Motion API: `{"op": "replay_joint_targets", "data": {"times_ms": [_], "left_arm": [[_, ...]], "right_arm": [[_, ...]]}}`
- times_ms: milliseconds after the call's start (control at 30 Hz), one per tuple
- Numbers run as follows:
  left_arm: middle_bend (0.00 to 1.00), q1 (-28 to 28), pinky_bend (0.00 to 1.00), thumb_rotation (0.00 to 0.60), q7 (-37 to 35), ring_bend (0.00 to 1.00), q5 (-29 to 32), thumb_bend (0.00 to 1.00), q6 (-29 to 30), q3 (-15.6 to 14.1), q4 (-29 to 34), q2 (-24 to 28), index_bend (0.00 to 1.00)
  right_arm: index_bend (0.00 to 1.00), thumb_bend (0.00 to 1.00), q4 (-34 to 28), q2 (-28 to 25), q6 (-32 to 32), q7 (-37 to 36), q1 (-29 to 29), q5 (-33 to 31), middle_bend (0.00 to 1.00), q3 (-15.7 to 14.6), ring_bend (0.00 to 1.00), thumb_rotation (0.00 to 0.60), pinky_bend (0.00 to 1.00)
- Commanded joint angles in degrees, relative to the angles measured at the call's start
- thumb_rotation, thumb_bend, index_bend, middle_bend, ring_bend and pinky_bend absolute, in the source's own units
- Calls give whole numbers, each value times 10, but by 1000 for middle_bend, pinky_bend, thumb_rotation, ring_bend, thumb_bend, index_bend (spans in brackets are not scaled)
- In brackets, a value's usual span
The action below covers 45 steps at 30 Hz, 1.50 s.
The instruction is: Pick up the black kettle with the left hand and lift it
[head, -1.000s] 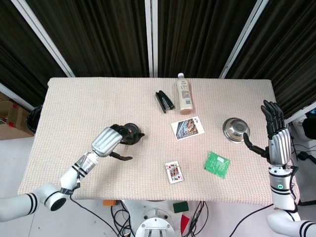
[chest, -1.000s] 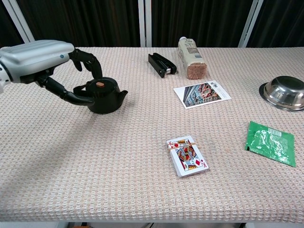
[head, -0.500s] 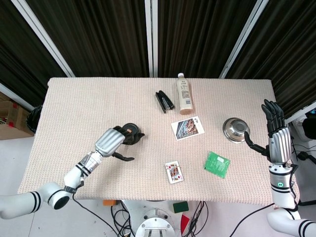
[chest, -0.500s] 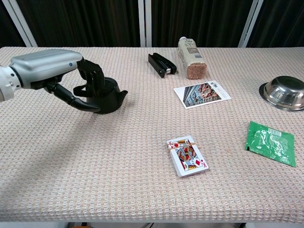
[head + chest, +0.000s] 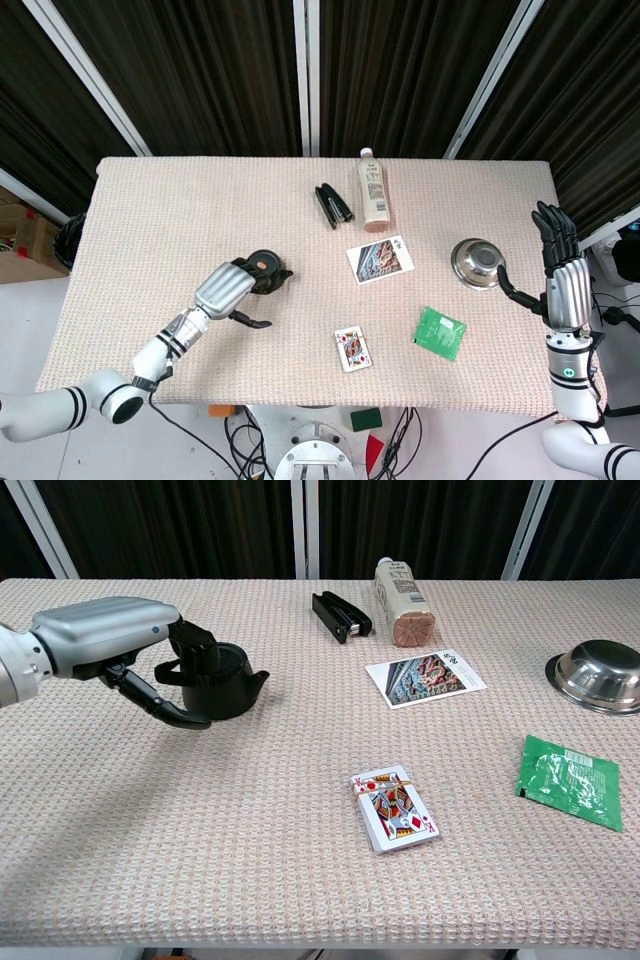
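Observation:
The black kettle [image 5: 268, 271] [image 5: 228, 680] stands upright on the woven table top, left of the middle, spout pointing right. My left hand [image 5: 228, 290] [image 5: 115, 640] covers its left side. The fingers [image 5: 190, 645] curl over the handle. The thumb [image 5: 165, 708] reaches out along the table in front of the kettle, apart from it. My right hand [image 5: 560, 272] hangs open and upright past the table's right edge, fingers spread, holding nothing; the chest view does not show it.
A lying bottle [image 5: 374, 190] [image 5: 402, 600] and a black stapler [image 5: 333, 205] [image 5: 340, 615] sit at the back. A picture card [image 5: 427, 678], a steel bowl [image 5: 595, 675], a green packet [image 5: 568, 778] and playing cards [image 5: 394, 807] lie to the right.
My left hand has moved down a little at the kettle; its fingers curl over the handle. The kettle stays on the table. The right hand barely moved.

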State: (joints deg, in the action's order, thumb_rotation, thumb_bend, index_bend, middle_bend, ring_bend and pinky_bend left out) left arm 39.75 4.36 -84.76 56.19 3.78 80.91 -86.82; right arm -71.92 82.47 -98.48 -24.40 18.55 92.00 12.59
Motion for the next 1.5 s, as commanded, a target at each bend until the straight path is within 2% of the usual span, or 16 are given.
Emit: {"op": "replay_joint_targets", "data": {"times_ms": [33, 333, 500, 1000, 1200, 1500], "left_arm": [[476, 1, 303, 302, 3, 412, 1, 0, 0, 0, -2, -1, 456], [551, 4, 298, 305, 7, 483, 5, 0, -4, -2, -7, -2, 512], [577, 6, 297, 329, 10, 512, 7, 0, -8, -3, -8, -2, 541], [607, 5, 278, 338, 19, 542, 8, 0, -5, -10, -22, -12, 567], [618, -2, 245, 343, 25, 556, 0, 0, 15, -11, -15, -8, 569], [628, -5, 206, 359, 46, 565, 7, 0, 15, -12, -12, -6, 579]], "right_arm": [[0, 343, 2, 1, 0, 0, 0, 0, 0, 0, 0, 600, 15], [0, 344, 13, 5, -1, -3, 0, -4, 0, 2, 0, 600, 15], [0, 345, 12, 4, -3, -3, -1, -4, 0, 3, 0, 600, 15], [0, 350, 22, 11, -1, -6, -2, -7, 0, 1, 0, 600, 15], [0, 351, 22, 12, 2, -4, -1, -7, 0, 0, 0, 600, 15], [0, 350, 25, 16, 6, -2, 0, -7, 0, -3, 0, 600, 15]]}}
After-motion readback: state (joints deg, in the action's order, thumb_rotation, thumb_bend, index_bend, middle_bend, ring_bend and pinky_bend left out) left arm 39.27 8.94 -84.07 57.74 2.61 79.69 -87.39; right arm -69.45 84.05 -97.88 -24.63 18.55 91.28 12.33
